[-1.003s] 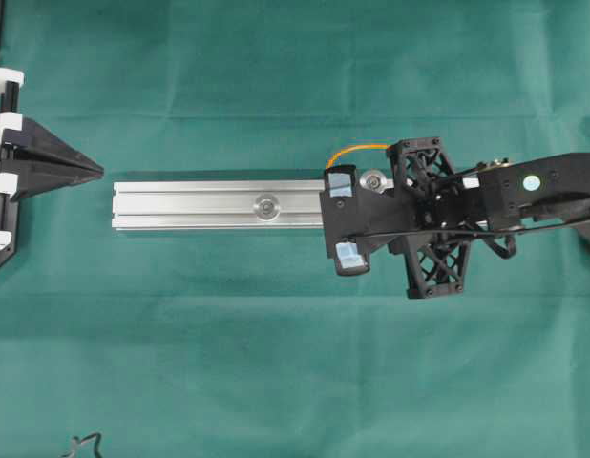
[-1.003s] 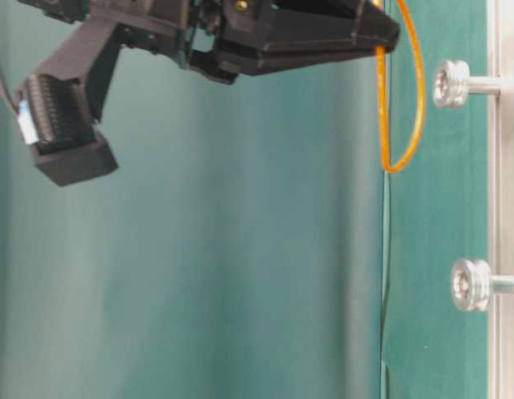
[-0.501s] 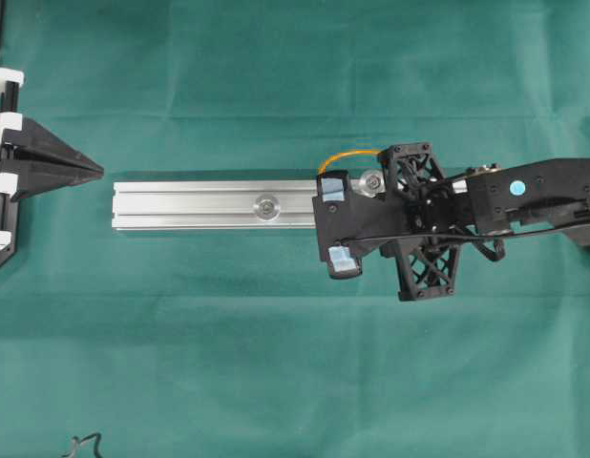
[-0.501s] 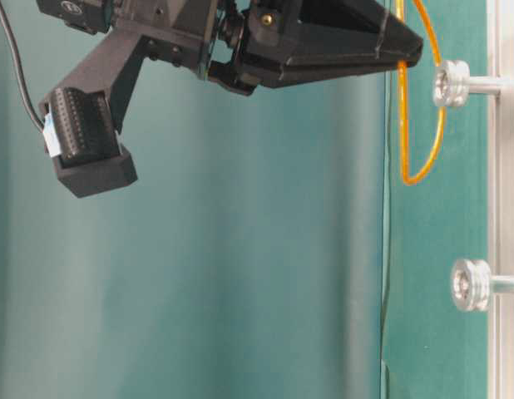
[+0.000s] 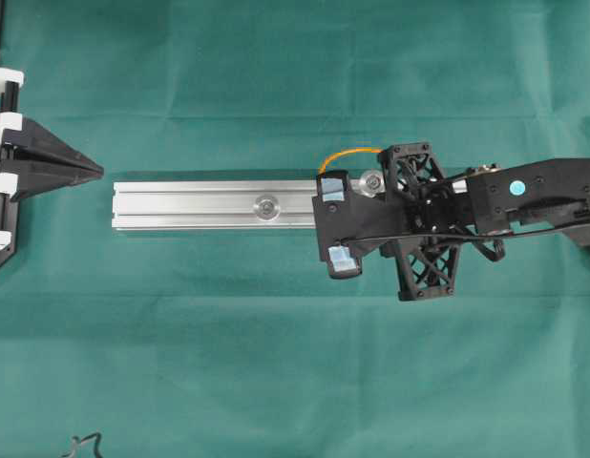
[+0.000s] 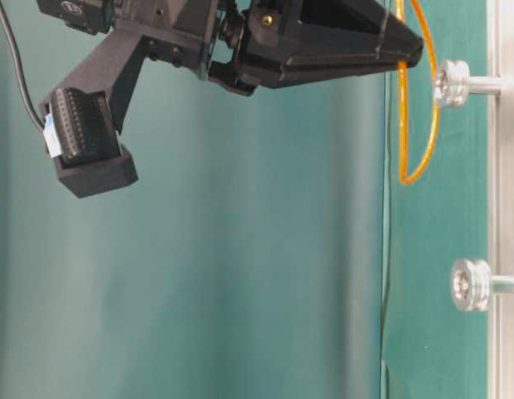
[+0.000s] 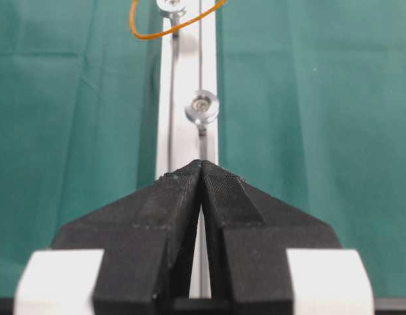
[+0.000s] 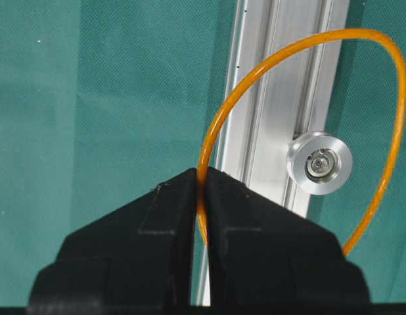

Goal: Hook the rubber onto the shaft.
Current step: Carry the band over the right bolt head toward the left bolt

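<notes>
Over the rail's [image 5: 209, 205] right end, the rubber [image 8: 301, 72] is pinched in the closed right claw [image 8: 202, 180] so its loop hangs above the shaft [image 8: 319, 163], while the left claw [image 7: 202, 167] is kept shut.

I count one rubber [image 8: 219, 118], one rail [image 5: 209, 205], two shafts [image 6: 453, 83] [image 6: 471, 284], and my two claws [image 8: 200, 180] [image 7: 201, 167].
</notes>
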Motion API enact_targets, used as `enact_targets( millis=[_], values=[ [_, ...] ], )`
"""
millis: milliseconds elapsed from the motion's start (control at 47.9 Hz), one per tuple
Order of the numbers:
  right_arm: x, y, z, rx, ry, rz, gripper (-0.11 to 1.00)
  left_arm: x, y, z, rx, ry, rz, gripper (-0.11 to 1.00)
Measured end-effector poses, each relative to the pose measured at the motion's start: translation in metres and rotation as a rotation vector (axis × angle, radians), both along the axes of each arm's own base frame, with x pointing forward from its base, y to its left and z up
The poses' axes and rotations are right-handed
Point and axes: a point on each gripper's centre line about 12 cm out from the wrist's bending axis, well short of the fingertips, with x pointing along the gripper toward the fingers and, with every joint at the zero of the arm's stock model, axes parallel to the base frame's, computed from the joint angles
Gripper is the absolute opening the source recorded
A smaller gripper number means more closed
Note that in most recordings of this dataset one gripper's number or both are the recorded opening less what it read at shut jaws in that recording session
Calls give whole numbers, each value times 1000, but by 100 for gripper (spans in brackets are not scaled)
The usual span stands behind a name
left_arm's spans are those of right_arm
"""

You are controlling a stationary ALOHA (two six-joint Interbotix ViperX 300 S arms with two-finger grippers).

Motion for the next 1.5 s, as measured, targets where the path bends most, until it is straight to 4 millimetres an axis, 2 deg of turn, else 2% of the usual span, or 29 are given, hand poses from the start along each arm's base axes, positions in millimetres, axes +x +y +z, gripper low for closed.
enact_targets(
  millis=[564, 1504],
  values=[
    [0, 1, 0, 1, -2, 0, 7, 0, 0, 0, 0, 0, -2, 0],
    [-1, 27, 4, 12, -11, 53, 7, 0, 0, 0, 0, 0, 0, 0]
  ],
)
